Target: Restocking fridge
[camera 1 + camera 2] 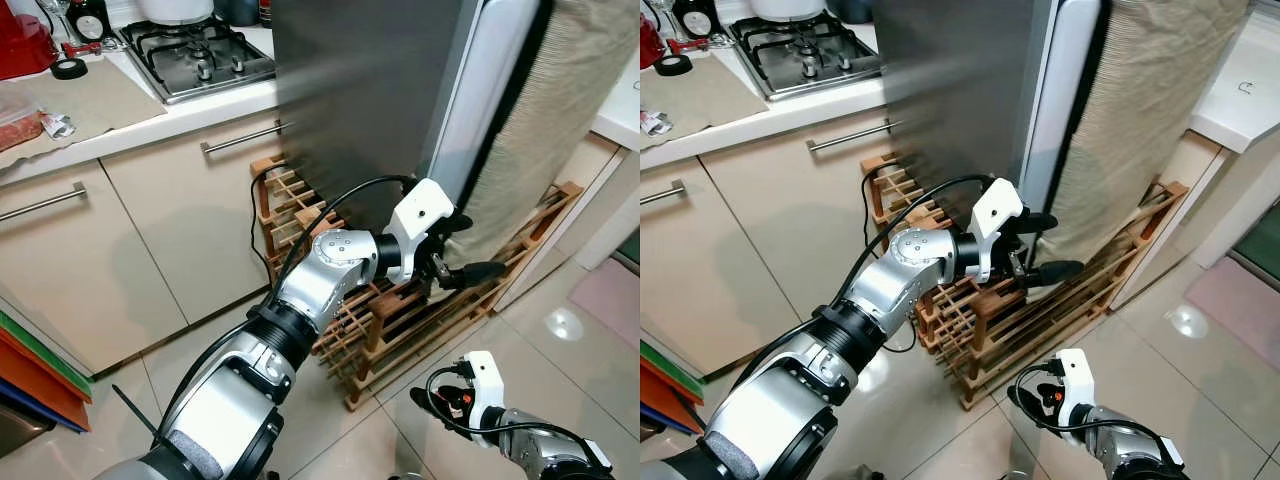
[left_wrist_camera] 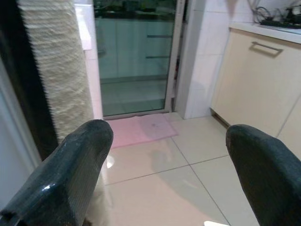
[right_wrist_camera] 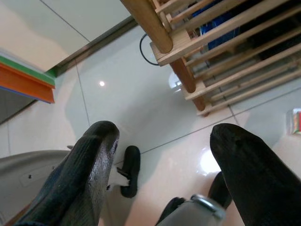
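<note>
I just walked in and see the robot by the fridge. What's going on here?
The robot stands facing the fridge. Its left gripper is raised with fingers open at the edge of the fridge door, in front of a wooden rack on the floor. It holds nothing. The right gripper hangs low over the floor tiles, open and empty.

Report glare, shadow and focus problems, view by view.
Head views: sharp; a ceiling light glares off the floor tile, and the left gripper by the fridge door is crisp. Left wrist view: fingers blurred up close, background clear. Right wrist view: glare spots on the tile, soft fingers, sharp wooden rack.
</note>
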### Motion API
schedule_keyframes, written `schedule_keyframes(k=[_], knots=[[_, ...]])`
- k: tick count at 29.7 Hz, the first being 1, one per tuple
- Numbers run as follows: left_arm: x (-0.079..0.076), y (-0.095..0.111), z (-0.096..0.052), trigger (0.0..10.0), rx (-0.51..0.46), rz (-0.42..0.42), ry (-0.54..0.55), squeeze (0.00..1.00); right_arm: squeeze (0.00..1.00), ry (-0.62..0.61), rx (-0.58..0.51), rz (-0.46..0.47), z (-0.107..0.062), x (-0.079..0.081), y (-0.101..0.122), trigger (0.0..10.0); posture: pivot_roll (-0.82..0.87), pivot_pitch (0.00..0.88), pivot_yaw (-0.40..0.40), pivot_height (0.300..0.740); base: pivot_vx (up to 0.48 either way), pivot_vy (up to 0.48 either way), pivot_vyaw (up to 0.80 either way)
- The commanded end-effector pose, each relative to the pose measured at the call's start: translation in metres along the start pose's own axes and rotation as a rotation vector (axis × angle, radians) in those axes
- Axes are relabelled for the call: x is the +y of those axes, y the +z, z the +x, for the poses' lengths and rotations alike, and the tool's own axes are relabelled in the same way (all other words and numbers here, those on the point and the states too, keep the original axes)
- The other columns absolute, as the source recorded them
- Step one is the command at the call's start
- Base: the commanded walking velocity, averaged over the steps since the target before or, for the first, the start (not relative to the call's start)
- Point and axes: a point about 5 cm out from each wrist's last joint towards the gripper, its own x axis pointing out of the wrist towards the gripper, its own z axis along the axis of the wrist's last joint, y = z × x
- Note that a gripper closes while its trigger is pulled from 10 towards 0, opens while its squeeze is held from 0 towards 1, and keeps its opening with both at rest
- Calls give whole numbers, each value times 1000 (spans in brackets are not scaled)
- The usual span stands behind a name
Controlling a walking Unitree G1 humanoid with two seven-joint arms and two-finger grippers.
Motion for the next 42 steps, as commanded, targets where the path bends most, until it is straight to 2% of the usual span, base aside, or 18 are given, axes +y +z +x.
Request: schedule_keyframes(k=[1, 3, 6, 11, 14, 15, 16, 17, 21, 22, 25, 31, 32, 36, 37, 39, 41, 42], knots=[[-32, 8, 33, 10000, -82, -64, -78, 0, 0, 26, -9, -44, 0, 0, 5, 10000, 14, 0, -4, 740, 0, 0, 0], [-31, 8, 33, 10000, -84, -64, -63, 0, 0, 34, -20, -58, 0, 1, 6, 10000, 18, 0, -5, 740, 0, 0, 0], [-24, 10, 32, 10000, -91, -64, 19, 0, 0, 13, -27, -111, -1, -1, 9, 10000, 21, 3, -7, 740, 0, 0, 0], [-1, 10, 23, 10000, -102, -90, 242, 0, 0, -196, -94, -150, -6, -13, 11, 10000, 17, 13, -7, 740, 0, 0, 0], [8, 11, 17, 10000, -113, -97, 311, 0, 0, -246, -197, -211, 32, 29, 65, 10000, 12, 19, -7, 740, 0, 0, 0], [10, 11, 14, 10000, -117, -96, 330, 0, 0, -257, -217, -236, 36, 36, 72, 10000, 9, 22, -8, 740, 0, 0, 0], [10, 11, 14, 10000, -117, -96, 330, 0, 0, -257, -217, -236, 36, 36, 72, 10000, 9, 22, -8, 740, 0, 0, 0], [13, 10, 10, 10000, -123, -96, 350, 0, 0, -275, -240, -289, 33, 37, 70, 10000, 5, 25, -10, 740, 0, 0, 0], [13, 9, 9, 10000, -128, -97, 359, 0, 0, -311, -295, -368, 24, 37, 68, 10000, 0, 28, -13, 740, 0, 0, 0], [13, 9, 9, 10000, -128, -97, 359, 0, 0, -311, -295, -368, 24, 37, 68, 10000, 0, 28, -13, 740, 0, 0, 0], [14, 7, 7, 10000, -131, -103, 377, 0, 0, -416, -410, -377, 9, 36, 72, 10000, -7, 25, -17, 740, 0, 0, 0], [15, 7, 5, 10000, -137, -103, 393, 0, 0, -494, -494, -372, -10, 35, 81, 10000, -6, 18, -19, 740, 0, 0, 0], [17, 5, 2, 10000, -135, -104, 416, 0, 0, -533, -525, -367, -18, 32, 81, 10000, -5, 17, -18, 740, 0, 0, 0], [19, 1, -2, 10000, -131, -107, 440, 0, 0, -567, -552, -361, -24, 29, 80, 10000, -2, 10, -20, 740, 0, 0, 0], [22, -4, -7, 10000, -125, -121, 483, 0, 0, -626, -593, -362, -33, 27, 81, 10000, 0, 5, -21, 740, 0, 0, 0], [23, -6, -9, 10000, -124, -127, 503, 0, 0, -647, -611, -360, -36, 27, 82, 10000, 0, 5, -21, 740, 0, 0, 0], [29, -11, -18, 10000, -121, -123, 599, 0, 0, -679, -656, -372, -43, 30, 85, 10000, -1, 1, -19, 740, 0, 0, 0], [29, -11, -18, 10000, -121, -123, 599, 0, 0, -679, -656, -372, -43, 30, 85, 10000, -1, 1, -19, 740, 0, 0, 0]])
